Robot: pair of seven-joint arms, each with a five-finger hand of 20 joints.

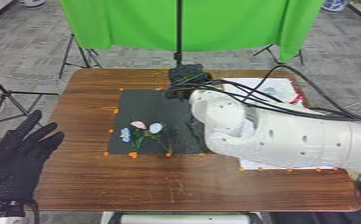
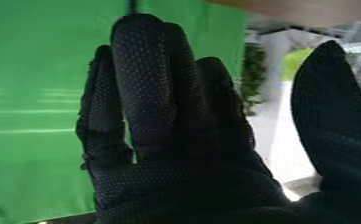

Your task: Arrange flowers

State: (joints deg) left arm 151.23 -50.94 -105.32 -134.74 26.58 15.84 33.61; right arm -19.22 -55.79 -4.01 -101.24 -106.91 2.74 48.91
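R hand (image 1: 187, 75) open, fingers (image 2: 145, 75) straight in R wrist view; head view adds flowers (image 1: 155, 128) on blk mat (image 1: 150, 105).

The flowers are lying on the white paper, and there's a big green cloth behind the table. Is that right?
Not quite: the flowers are lying on the black mat, as the head view shows. The rest is right: there is a big green cloth behind the table.
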